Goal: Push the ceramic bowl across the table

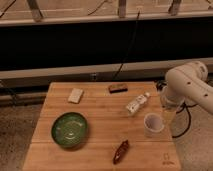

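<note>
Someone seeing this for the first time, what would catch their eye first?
The glossy green ceramic bowl stands out, sitting on the front left of the wooden table. Next is the bulky white robot arm looming at the right edge, its gripper hanging well above the table near the whitish cup, well apart from the bowl.
</note>
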